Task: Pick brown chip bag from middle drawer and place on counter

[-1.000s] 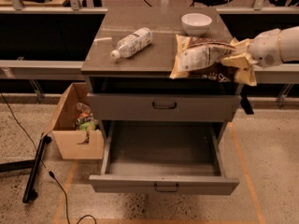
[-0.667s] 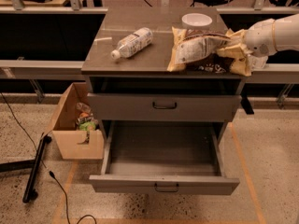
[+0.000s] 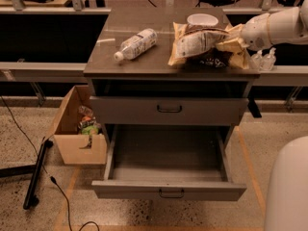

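Note:
The brown chip bag (image 3: 196, 42) is over the right part of the counter (image 3: 139, 64), lying flat just above or on its surface with a dark shadow beneath it. My gripper (image 3: 234, 45) reaches in from the right on the white arm (image 3: 274, 28) and is opening at the bag's tan right end. The middle drawer (image 3: 168, 190) is pulled wide open below, and its inside shows nothing. The fingertips are mostly hidden by the crinkled foil.
A clear plastic bottle (image 3: 137, 43) lies on the counter's left half. A white bowl (image 3: 202, 19) stands behind the bag. The upper drawer (image 3: 168, 109) is shut. A cardboard box (image 3: 77, 131) with items, a black pole (image 3: 36, 177) and a cable are on the floor at left.
My gripper has carried the bag further back and inward over the counter. The bag now sits nearer the white bowl. The drawer has stayed open.

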`<state>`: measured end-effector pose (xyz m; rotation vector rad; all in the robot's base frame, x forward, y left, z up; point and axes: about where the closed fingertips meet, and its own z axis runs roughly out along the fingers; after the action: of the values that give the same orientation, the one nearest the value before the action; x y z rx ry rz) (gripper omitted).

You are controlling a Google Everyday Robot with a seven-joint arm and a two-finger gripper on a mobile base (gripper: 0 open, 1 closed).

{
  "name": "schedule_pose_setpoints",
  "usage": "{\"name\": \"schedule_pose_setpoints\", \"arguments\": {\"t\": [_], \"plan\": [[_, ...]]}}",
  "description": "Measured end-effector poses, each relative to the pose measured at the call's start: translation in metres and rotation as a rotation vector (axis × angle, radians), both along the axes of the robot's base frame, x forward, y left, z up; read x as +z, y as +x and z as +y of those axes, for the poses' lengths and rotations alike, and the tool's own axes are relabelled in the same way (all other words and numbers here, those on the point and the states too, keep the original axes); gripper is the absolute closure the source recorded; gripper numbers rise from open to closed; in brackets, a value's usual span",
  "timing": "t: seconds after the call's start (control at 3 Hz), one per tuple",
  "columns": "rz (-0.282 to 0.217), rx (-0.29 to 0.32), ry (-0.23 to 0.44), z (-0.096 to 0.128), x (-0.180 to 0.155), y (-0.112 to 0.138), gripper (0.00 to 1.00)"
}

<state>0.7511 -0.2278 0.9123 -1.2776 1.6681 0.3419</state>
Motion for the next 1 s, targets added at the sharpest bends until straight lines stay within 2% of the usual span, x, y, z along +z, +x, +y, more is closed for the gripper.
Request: {"name": "schedule_pose_setpoints", "arguments": {"t": [0.33,1.0], "plan": [[-0.008,-0.014,0.006,-0.001,-0.001,0.014,0.6],[-0.036,-0.065,0.017,-0.021,0.021,0.011,0.14]]}}
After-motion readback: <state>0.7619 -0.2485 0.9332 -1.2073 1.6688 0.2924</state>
